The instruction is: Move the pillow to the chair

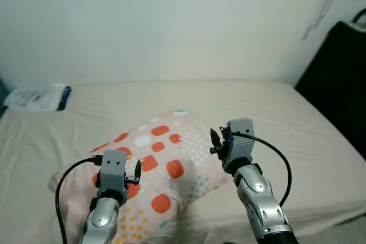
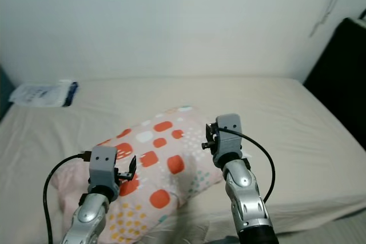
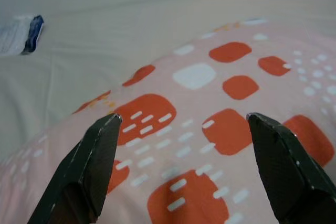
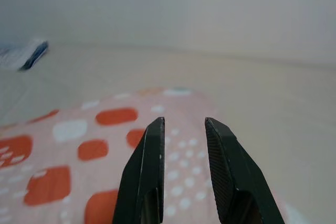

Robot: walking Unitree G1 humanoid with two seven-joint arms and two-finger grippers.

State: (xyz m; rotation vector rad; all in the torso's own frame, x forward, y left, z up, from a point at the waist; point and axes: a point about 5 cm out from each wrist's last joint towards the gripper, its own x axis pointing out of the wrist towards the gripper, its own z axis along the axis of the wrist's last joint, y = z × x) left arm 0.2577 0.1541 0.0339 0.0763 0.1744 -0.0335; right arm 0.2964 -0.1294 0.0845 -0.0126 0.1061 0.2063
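Note:
A pink pillow (image 1: 163,155) with orange and white squares lies on the beige bed (image 1: 286,118), slanting from near left to far right. My left gripper (image 3: 181,121) hovers well above the pillow's near left part, fingers spread wide open with nothing between them. My right gripper (image 4: 184,121) hangs over the pillow's right edge (image 1: 216,141). Its two fingers (image 4: 149,150) stand open by only a narrow gap, with nothing in it.
A white and blue packet (image 1: 37,96) lies at the bed's far left by the wall. A tall dark shape (image 1: 340,78) stands off the bed's right side; I cannot tell what it is. The bed's front edge (image 1: 320,215) runs at lower right.

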